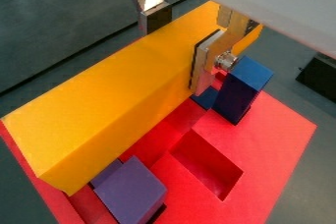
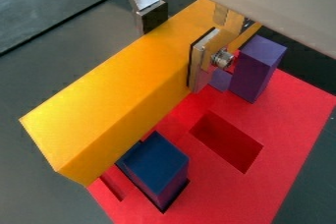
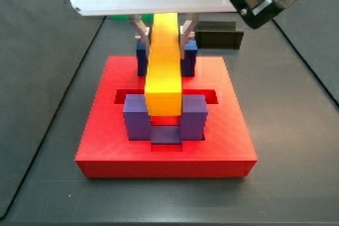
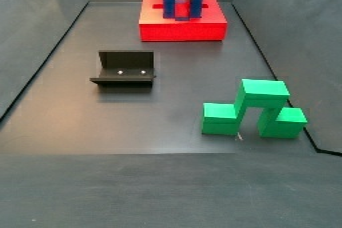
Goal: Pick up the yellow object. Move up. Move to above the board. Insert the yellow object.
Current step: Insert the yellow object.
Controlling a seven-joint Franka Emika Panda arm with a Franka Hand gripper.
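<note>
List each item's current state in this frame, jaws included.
Gripper: over the board, jaws shut on the yellow object.
Yellow object: held level between the posts.
Board: flat on the floor, slots open.
Green blocks: loose, far from board.
Fixture: standing on the floor.

Off-task items on a dark grey floor: a fixture and green blocks.

In a side view, the fixture, a dark L-shaped bracket on a base plate, stands at about 10 o'clock from the centre of the floor. A cluster of green blocks sits at about 3 o'clock, well apart from the fixture and at its 4 o'clock; the blocks touch, the middle one standing highest. In the other side view, the fixture lies at about 1 o'clock, partly hidden.
</note>
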